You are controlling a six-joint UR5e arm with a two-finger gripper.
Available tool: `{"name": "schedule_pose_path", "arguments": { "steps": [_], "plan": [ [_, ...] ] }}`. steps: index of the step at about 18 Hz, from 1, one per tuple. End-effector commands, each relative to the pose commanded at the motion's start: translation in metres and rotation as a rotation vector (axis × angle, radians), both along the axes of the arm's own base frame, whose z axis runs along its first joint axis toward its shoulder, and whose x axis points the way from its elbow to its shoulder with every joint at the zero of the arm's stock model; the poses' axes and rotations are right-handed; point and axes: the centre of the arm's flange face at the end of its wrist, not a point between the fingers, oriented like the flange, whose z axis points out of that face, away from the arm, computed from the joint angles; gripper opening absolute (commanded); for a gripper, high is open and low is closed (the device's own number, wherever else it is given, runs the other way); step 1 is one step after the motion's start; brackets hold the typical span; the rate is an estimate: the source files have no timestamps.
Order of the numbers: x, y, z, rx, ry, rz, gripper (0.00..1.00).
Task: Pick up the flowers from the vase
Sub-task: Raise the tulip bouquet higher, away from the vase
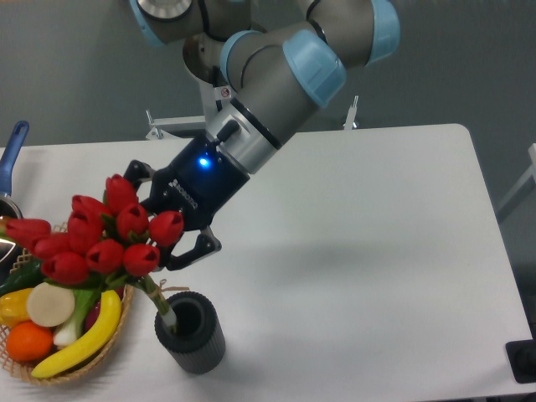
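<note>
Nearly there — gripper [159, 243] clamped on the flowers [100, 239], bunch tilted left, stem tips just at the vase [191, 333] mouth — only lifting clear left.

You are looking at a white table [377, 218] with rounded corners, filling most of the view and lying under even, soft light. A plain grey-blue wall [67, 75] is standing behind it, with a pale metal bracket [172, 126] showing at the table's far edge.
</note>
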Motion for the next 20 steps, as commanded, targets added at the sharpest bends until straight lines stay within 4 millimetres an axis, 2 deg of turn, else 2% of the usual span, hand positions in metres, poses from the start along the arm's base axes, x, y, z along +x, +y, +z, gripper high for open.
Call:
{"name": "schedule_pose_path", "arguments": {
  "steps": [4,7,10,14,18,20],
  "plan": [
    [-0.01,-0.006,0.007,0.003,0.001,0.024,0.51],
    [-0.051,-0.039,0.026,0.026,0.03,0.107,0.51],
    [-0.087,-0.063,0.033,0.046,0.08,0.158,0.51],
    [-0.133,-0.097,0.026,0.058,0.137,0.213,0.51],
    [-0.165,-0.124,0.014,0.055,0.164,0.256,0.51],
    [-0.18,-0.142,0.014,0.054,0.171,0.289,0.51]
  ]
}}
